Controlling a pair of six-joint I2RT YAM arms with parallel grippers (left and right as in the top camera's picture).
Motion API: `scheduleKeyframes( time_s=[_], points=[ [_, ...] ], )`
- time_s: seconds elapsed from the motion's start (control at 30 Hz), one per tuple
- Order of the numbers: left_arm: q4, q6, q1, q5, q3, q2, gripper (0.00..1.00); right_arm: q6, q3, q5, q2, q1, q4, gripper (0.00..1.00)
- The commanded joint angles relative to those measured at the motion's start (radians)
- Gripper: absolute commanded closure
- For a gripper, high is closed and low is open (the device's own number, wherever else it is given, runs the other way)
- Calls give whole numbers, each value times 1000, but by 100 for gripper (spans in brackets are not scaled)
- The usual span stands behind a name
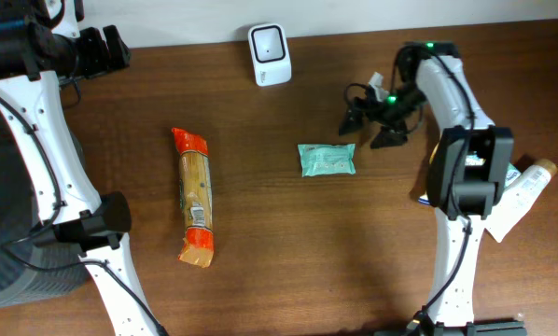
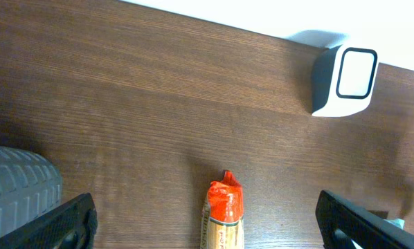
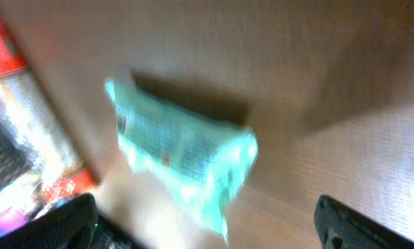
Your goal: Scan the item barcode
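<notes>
A green packet (image 1: pixel 327 159) lies flat near the table's middle. In the blurred right wrist view the packet (image 3: pixel 183 155) is just ahead of my right gripper (image 3: pixel 207 225), whose jaws are spread wide with nothing gripped. From overhead that right gripper (image 1: pixel 376 122) hovers just right of the packet. The white scanner (image 1: pixel 270 54) stands at the back edge and also shows in the left wrist view as a white scanner (image 2: pixel 345 79). My left gripper (image 1: pixel 104 49) is open at the far back left, and its open jaws (image 2: pixel 207 223) frame the red end of a spaghetti pack (image 2: pixel 224 211).
The long spaghetti pack (image 1: pixel 195 198) lies left of centre. A white tube (image 1: pixel 526 189) lies at the right behind the right arm's base. A grey ribbed cover (image 2: pixel 16 187) sits at the left. A blurred red and silver package (image 3: pixel 20 138) fills the right wrist view's left edge.
</notes>
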Motion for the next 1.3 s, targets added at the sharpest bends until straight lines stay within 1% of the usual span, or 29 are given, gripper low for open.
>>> scheduleKeyframes(
  time_s=[0.0, 0.03, 0.07, 0.13, 0.17, 0.27, 0.3, 0.33, 0.37, 0.4, 0.47, 0.5, 0.53, 0.6, 0.73, 0.8, 0.9, 0.97, 1.0, 1.03, 1.07, 1.1, 1.13, 1.17, 1.2, 1.27],
  points=[
    [-1, 16, 4, 0, 2, -8, 1, -87, -71, -63, -44, 16, 9, 1],
    [-1, 16, 4, 0, 2, -8, 1, -79, -116, -66, -44, 16, 42, 2],
    [-1, 16, 4, 0, 2, -8, 1, -57, -164, -71, -44, 16, 80, 11],
    [-1, 16, 4, 0, 2, -8, 1, -55, -273, -172, -44, 19, 214, 27],
    [-1, 16, 4, 0, 2, -8, 1, -32, -309, -172, -44, 27, 274, 32],
    [-1, 16, 4, 0, 2, -8, 1, 37, -432, -167, -44, 68, 417, 39],
    [-1, 16, 4, 0, 2, -8, 1, 46, -462, -168, -44, 77, 476, 49],
    [-1, 16, 4, 0, 2, -8, 1, 56, -467, -169, -44, 85, 501, 81],
    [-1, 16, 4, 0, 2, -8, 1, 56, -464, -173, -45, 88, 505, 92],
    [-1, 16, 4, 0, 2, -8, 1, 55, -462, -195, -46, 87, 505, 96],
    [-1, 16, 4, 0, 2, -8, 1, 28, -443, -280, -79, 78, 500, 96],
    [-1, 16, 4, 0, 2, -8, 1, 28, -428, -280, -98, 77, 490, 96],
    [-1, 16, 4, 0, 2, -8, 1, -11, -399, -294, -145, 77, 457, 96],
    [-1, 16, 4, 0, 2, -8, 1, -82, -346, -352, -268, 77, 410, 96],
    [-1, 16, 4, 0, 2, -8, 1, -71, -300, -365, -592, 77, 435, 96],
    [-1, 16, 4, 0, 2, -8, 1, -68, -300, -357, -698, 77, 438, 96],
    [-1, 16, 4, 0, 2, -8, 1, -68, -300, -342, -738, 80, 436, 96],
    [-1, 16, 4, 0, 2, -8, 1, -69, -300, -275, -736, 94, 459, 96],
    [-1, 16, 4, 0, 2, -8, 1, -69, -300, -167, -736, 124, 502, 96],
    [-1, 16, 4, 0, 2, -8, 1, -68, -300, 90, -734, 205, 581, 96],
    [-1, 16, 4, 0, 2, -8, 1, -69, -302, 413, -716, 311, 689, 96],
    [-1, 16, 4, 0, 2, -8, 1, -75, -302, 603, -689, 377, 774, 96],
    [-1, 16, 4, 0, 2, -8, 1, -132, -302, 727, -663, 421, 853, 96],
    [-1, 16, 4, 0, 2, -8, 1, -313, -302, 898, -607, 476, 1012, 96],
    [-1, 16, 4, 0, 2, -8, 1, -473, -302, 974, -553, 499, 1136, 96],
    [-1, 16, 4, 0, 2, -8, 1, -714, -302, 994, -439, 506, 1370, 96]
  ],
)
